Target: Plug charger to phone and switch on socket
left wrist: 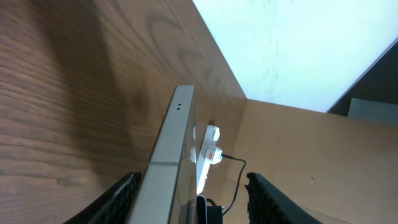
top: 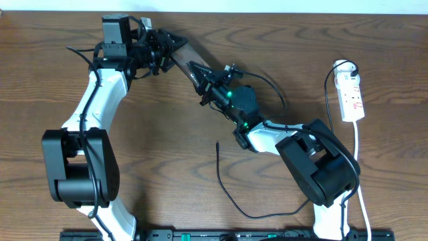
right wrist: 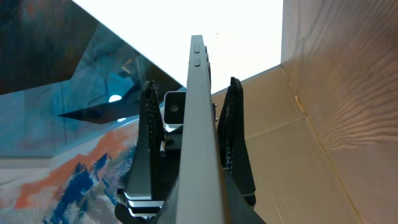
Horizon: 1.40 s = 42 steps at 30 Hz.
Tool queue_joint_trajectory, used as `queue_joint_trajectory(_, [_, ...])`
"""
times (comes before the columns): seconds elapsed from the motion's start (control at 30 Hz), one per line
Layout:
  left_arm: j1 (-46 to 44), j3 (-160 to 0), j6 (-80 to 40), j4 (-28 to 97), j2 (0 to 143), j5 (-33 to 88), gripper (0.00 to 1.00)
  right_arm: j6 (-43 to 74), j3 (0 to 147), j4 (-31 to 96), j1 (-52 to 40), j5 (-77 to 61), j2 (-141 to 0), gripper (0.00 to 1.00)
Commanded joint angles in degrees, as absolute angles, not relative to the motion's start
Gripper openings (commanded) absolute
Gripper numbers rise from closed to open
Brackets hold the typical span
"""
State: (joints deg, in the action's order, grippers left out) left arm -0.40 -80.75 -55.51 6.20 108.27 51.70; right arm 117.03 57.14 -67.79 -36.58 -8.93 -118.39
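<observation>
Gripper, right (top: 200, 73): jaws clamped on both faces of the phone (top: 186, 55), at its end nearer the table's middle; slab seen edge-on between the fingers (right wrist: 235, 137) in the wrist view.
Gripper, left (top: 172, 50): jaws parted, straddling the phone's other end; one finger (left wrist: 264, 199) clearly off the slab, the other close beside it, contact not discernible.
Phone: off the wood, bridging the two grippers, slanted from upper left to lower right in the overhead view, near the far edge.
Charger (top: 231, 194): loose on the wood; connector tip (top: 217, 143) just beside the right arm, apart from the phone; cable curving toward the near edge, then right toward the right arm's base.
Socket (top: 352, 94): flat near the right edge, well apart from both grippers; black plug (top: 348, 67) seated at its far end; white cord (top: 360, 167) trailing toward the near edge.
Table (top: 167, 147) edges: far edge near the left gripper; right edge just beyond the socket.
Open room: bare wood between the two arms, crossed only by the charger; a clear strip between right arm and socket; more bare wood left of the left arm.
</observation>
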Motion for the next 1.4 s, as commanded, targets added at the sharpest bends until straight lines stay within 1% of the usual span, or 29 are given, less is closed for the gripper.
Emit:
queue_joint_trajectory(0.0, [-0.47, -80.34, -54.81, 6.28, 108.14, 51.31, 0.5, 117.56, 57.76, -68.88, -37.19, -7.81, -118.02, 0.02])
queue_joint_trajectory(0.1, [-0.47, -80.34, -53.63, 6.31, 108.14, 51.11, 0.47, 117.56, 57.76, -68.86, -37.21, -7.84, -118.02, 0.01])
queue_joint_trajectory(0.27, [-0.93, -80.09, -53.6, 6.31, 108.14, 50.46, 0.38, 117.56, 57.76, -68.79, -37.63, -7.62, -118.02, 0.02])
queue_joint_trajectory(0.37, [-1.13, -80.07, -53.6, 6.28, 108.14, 50.26, 0.36, 117.56, 57.76, -68.82, -37.67, -7.62, -118.02, 0.02])
queue_joint_trajectory(0.47, [-1.1, -80.07, -53.6, 6.28, 108.14, 50.26, 0.29, 117.56, 57.76, -68.79, -37.71, -7.62, -118.02, 0.02])
queue_joint_trajectory(0.5, [-1.1, -80.07, -53.58, 6.28, 108.14, 50.26, 0.23, 117.56, 57.76, -68.79, -37.85, -7.6, -118.02, 0.02])
queue_joint_trajectory(0.53, [-1.1, -80.07, -53.43, 6.31, 108.14, 50.26, 0.21, 117.56, 57.76, -68.79, -37.91, -7.6, -118.02, 0.01])
queue_joint_trajectory(0.6, [-1.1, -80.07, -53.15, 6.31, 108.14, 50.26, 0.19, 117.56, 57.76, -68.79, -37.93, -7.6, -118.02, 0.02])
queue_joint_trajectory(0.7, [-1.1, -80.07, -53.17, 6.31, 108.14, 50.26, 0.19, 117.56, 57.76, -68.79, -37.93, -7.57, -118.02, 0.02])
queue_joint_trajectory(0.73, [-1.1, -80.07, -53.17, 6.31, 108.14, 50.26, 0.15, 117.56, 57.76, -68.79, -37.93, -7.57, -118.02, 0.02])
queue_joint_trajectory(0.87, [-1.1, -80.07, -53.17, 6.31, 108.14, 50.26, 0.08, 117.58, 57.76, -68.77, -37.93, -7.57, -118.02, 0.02])
queue_joint_trajectory(1.37, [-1.1, -80.07, -52.31, 6.31, 108.14, 50.26, 0.07, 117.56, 57.76, -68.36, -37.93, -7.6, -118.02, 0.01])
